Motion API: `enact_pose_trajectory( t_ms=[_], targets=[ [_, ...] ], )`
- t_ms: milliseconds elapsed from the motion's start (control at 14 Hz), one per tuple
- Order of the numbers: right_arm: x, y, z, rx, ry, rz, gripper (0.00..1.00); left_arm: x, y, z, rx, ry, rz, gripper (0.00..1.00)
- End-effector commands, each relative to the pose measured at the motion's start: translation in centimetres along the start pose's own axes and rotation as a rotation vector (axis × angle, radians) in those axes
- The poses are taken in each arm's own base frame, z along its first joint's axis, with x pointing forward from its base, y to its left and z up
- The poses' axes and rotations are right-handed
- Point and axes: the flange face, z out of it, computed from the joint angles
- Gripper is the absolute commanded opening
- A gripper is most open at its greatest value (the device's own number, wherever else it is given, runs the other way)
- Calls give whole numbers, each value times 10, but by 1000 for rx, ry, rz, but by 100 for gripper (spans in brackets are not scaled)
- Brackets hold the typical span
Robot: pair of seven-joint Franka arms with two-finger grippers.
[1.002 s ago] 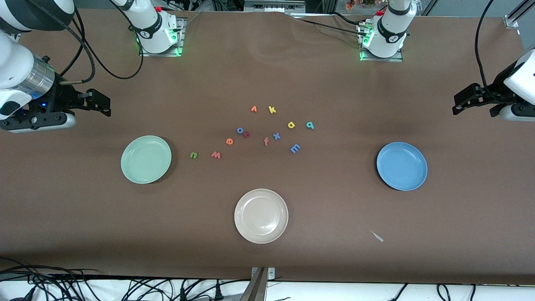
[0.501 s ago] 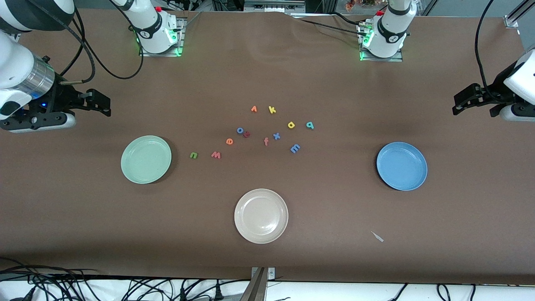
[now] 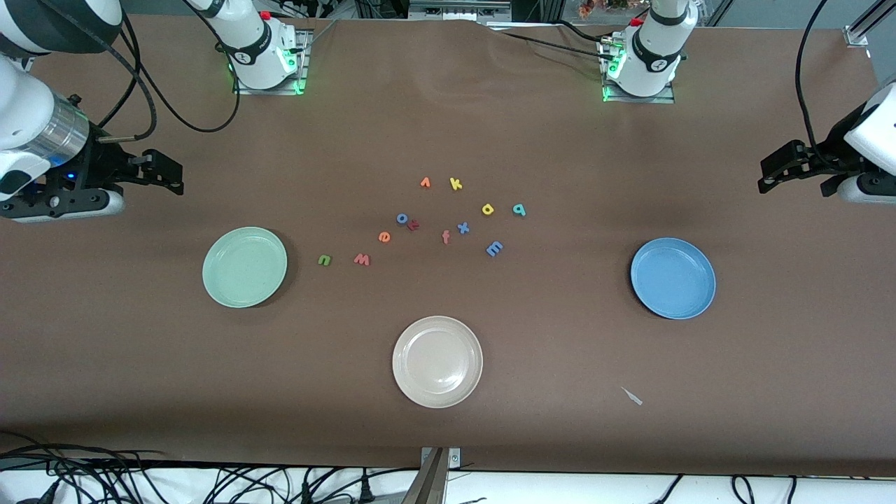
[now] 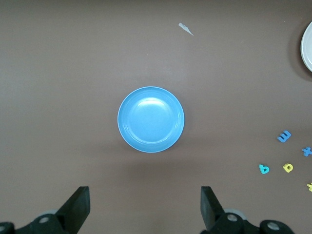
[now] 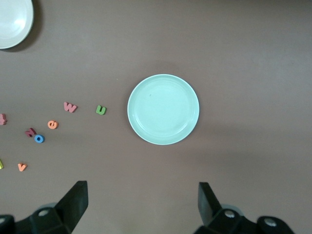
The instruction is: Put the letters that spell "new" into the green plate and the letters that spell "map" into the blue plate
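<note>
Left gripper (image 4: 144,214): fingers apart, over bare table (waiting) | Right gripper (image 5: 141,209): fingers apart, likewise | Small foam letters (image 3: 420,224): mid-table, between round mint-green plate (image 3: 244,267) and round blue plate (image 3: 673,278), both empty

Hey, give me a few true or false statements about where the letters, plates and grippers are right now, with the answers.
1. The green plate holds no letters. True.
2. The green "n" lies in the blue plate. False: it lies on the table beside the green plate.
3. Both the left gripper and the right gripper are open. True.
4. The blue "m" sits in the beige-white plate. False: it is on the table.
</note>
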Motion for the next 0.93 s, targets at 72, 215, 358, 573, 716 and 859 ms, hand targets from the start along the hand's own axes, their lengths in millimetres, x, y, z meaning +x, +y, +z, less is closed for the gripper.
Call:
enact_pose_trajectory(
  t_ms=[72,215,358,573,716,859],
  targets=[
    [-6,11,0,-11,-20,60,100,-6,1,-3,-7,13,17,100],
    [-6,10,1,-11,-21,58,100,-6,1,-3,-7,13,17,100],
    [-6,11,3,-8,-25,60,100,-6,1,-3,-7,13,17,100],
    [-6,11,4,-7,-25,60,100,-6,1,-3,-7,13,17,100],
    [-6,11,3,-6,-23,58,100,-6,1,-3,-7,12,17,100],
    [-6,11,3,-6,-22,60,100,-6,0,-3,-7,12,16,100]
  ],
)
